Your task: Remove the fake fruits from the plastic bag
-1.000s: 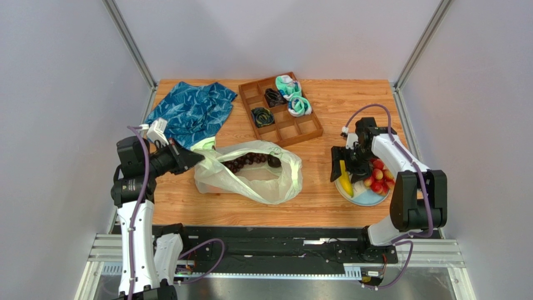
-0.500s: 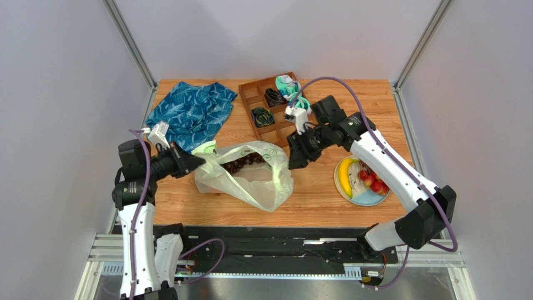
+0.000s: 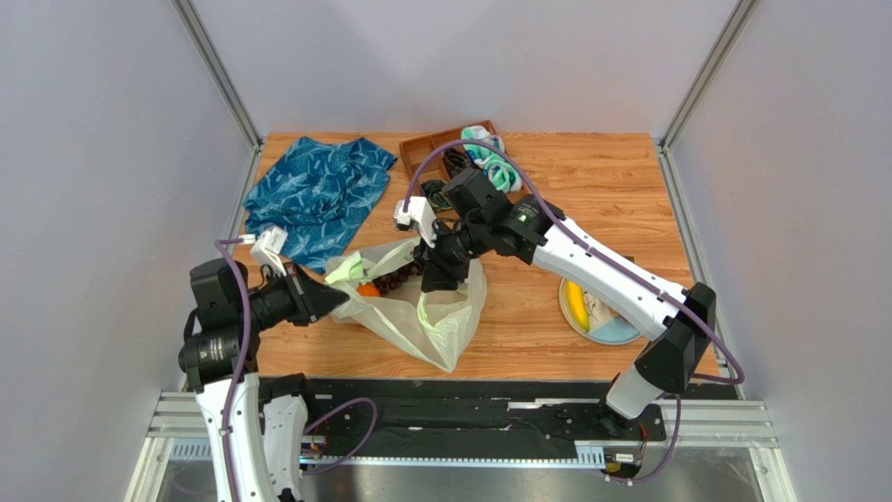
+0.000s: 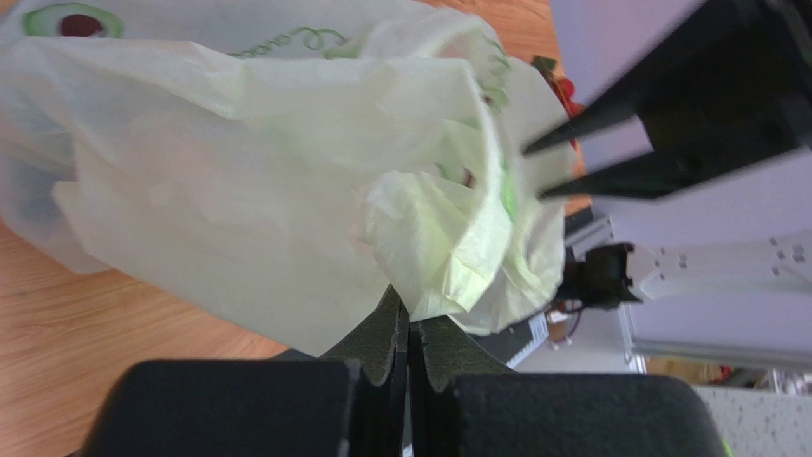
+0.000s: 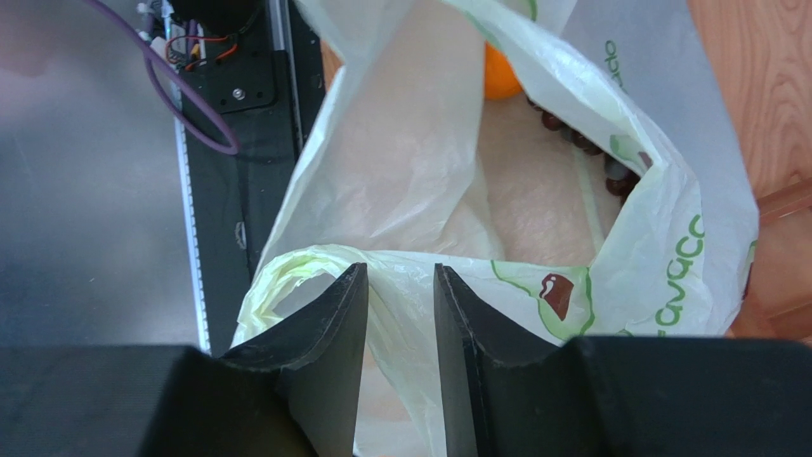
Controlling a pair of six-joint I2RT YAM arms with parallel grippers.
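We read the plastic bag as pale yellowish-white and translucent, with green lettering and small round brown-and-green marks. Inside it we see an orange fruit and a dark purple-brown grape bunch. The banana is yellow, the plate pale blue. The cloth is blue with a lighter leafy pattern. The socks are teal-white, the table orange-brown woodgrain.

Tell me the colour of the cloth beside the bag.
The cloth is patterned blue; top view.
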